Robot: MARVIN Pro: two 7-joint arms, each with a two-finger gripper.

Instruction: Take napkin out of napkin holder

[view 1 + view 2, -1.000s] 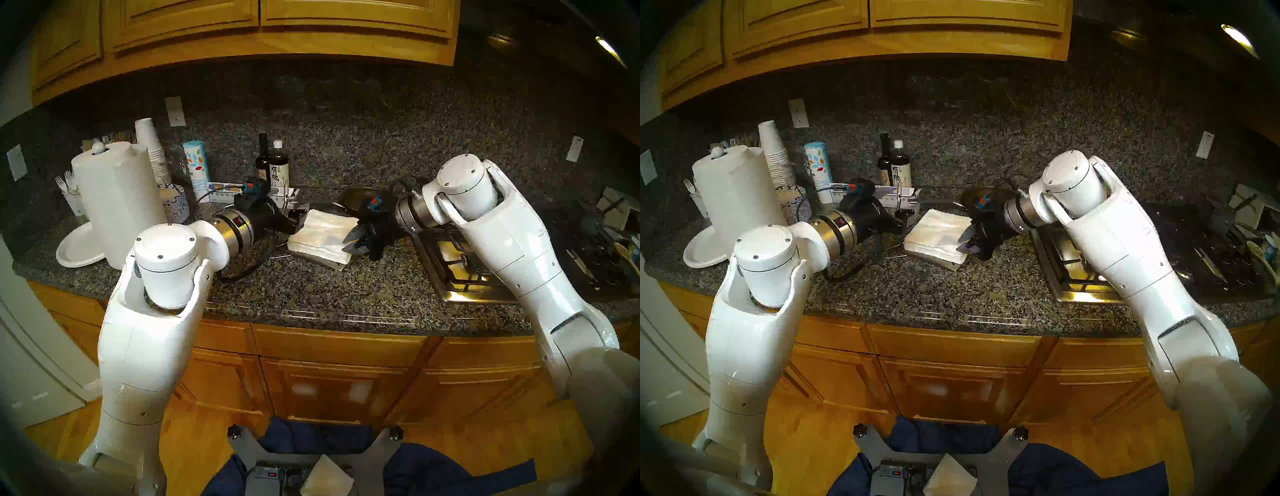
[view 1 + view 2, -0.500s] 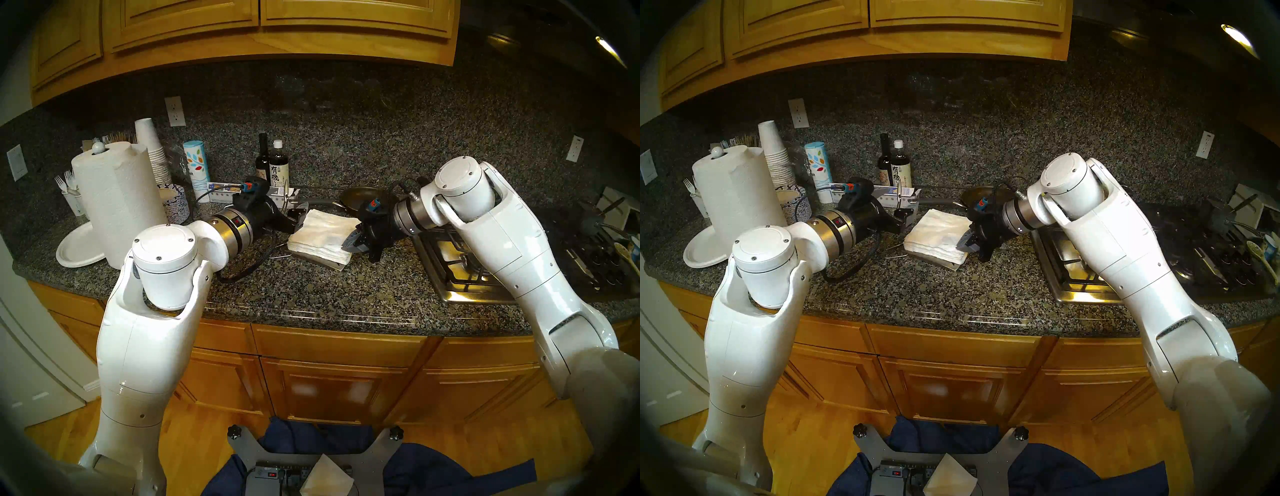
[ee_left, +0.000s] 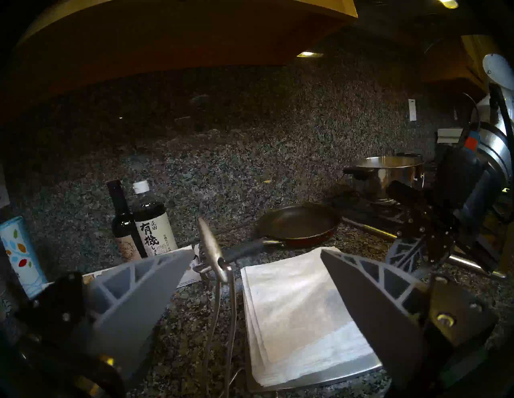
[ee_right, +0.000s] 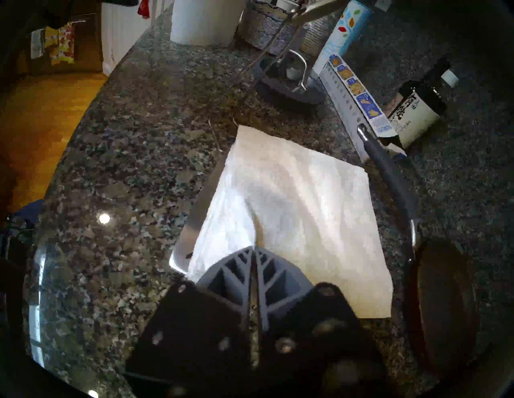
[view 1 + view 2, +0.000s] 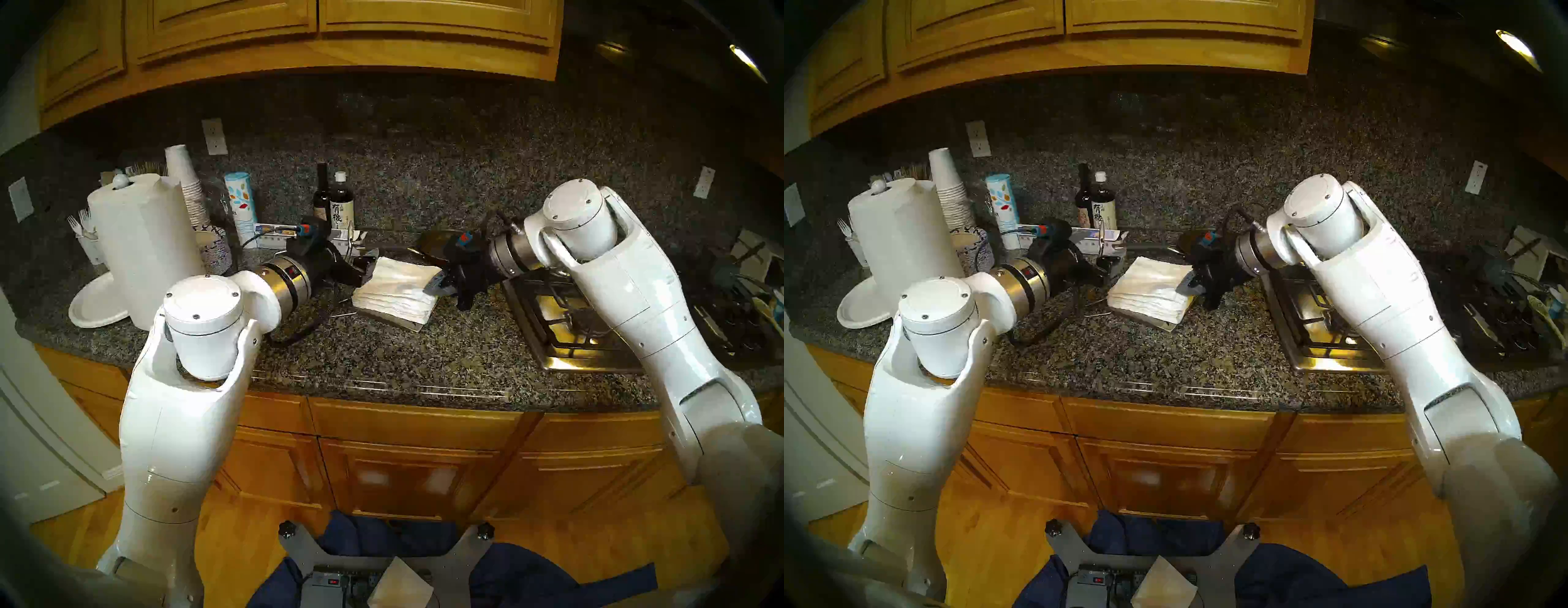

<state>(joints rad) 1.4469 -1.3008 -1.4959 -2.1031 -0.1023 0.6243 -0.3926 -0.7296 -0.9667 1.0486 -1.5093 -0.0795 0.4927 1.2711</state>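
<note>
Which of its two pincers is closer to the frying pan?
The right pincer: it sits just in front of the pan, shut on the napkin. The left pincer, open, is across the napkin stack, farther off.

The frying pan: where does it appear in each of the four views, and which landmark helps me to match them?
Head stereo left: frying pan, centre right, mostly behind the right gripper.
Head stereo right: frying pan, just right of centre, likewise half hidden.
Left wrist: frying pan, right of centre, in full view.
Right wrist: frying pan, lower right edge, with its handle.
Shared landmark: the napkin stack, beside the pan in every view.
</note>
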